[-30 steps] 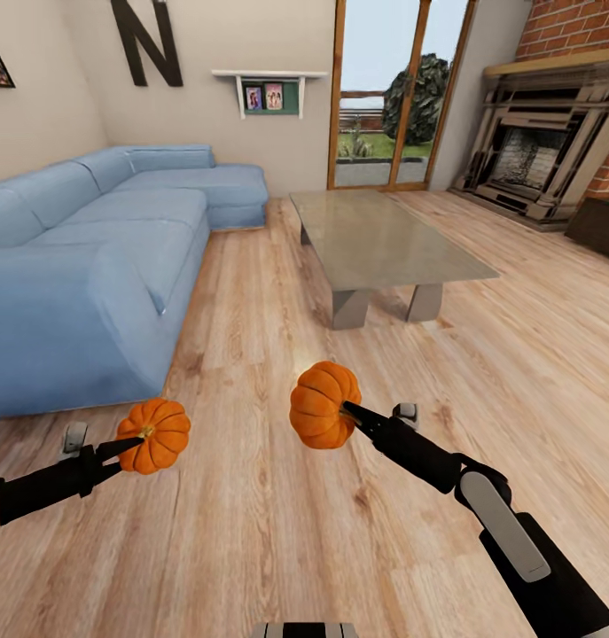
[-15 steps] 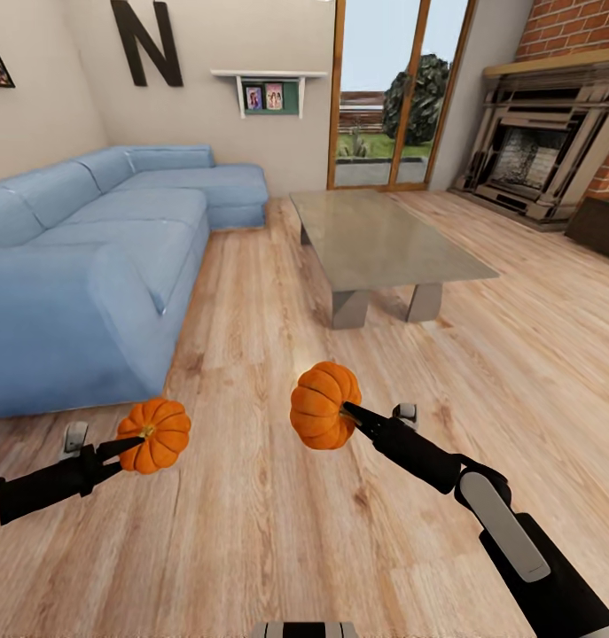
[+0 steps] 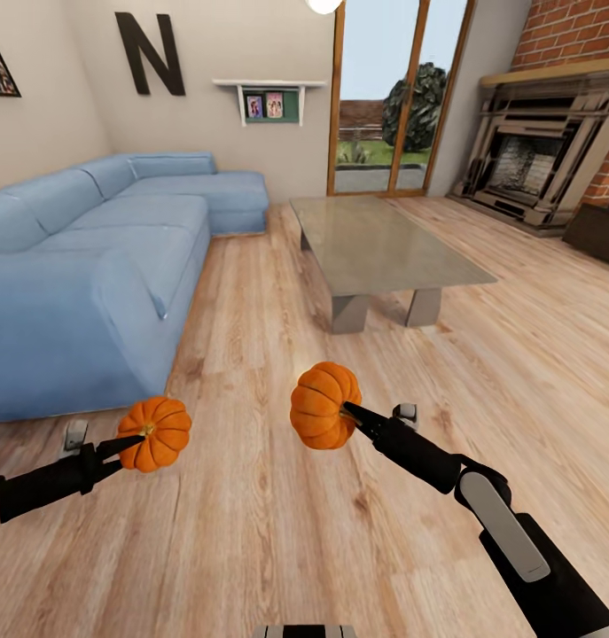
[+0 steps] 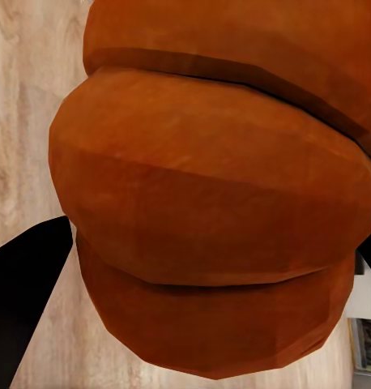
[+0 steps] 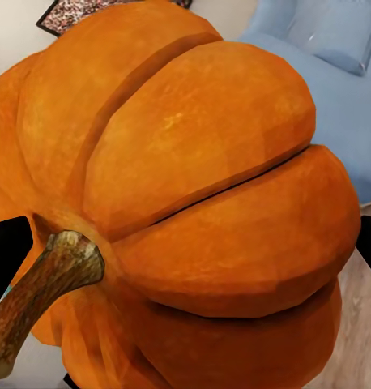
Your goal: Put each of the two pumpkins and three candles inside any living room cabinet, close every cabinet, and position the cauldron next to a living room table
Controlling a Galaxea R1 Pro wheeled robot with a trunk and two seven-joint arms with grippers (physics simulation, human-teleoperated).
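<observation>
Beyond both held pumpkins [image 3: 325,405], glass table [image 3: 384,239], blue sofa [image 3: 82,283] alongside.

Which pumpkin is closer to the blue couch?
The pumpkin in the left gripper, the one nearer the blue couch. The pumpkin in the right gripper hangs closer to the glass table.

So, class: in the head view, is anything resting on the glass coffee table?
No: the glass coffee table has a bare top, and both pumpkins are held in the grippers.
</observation>
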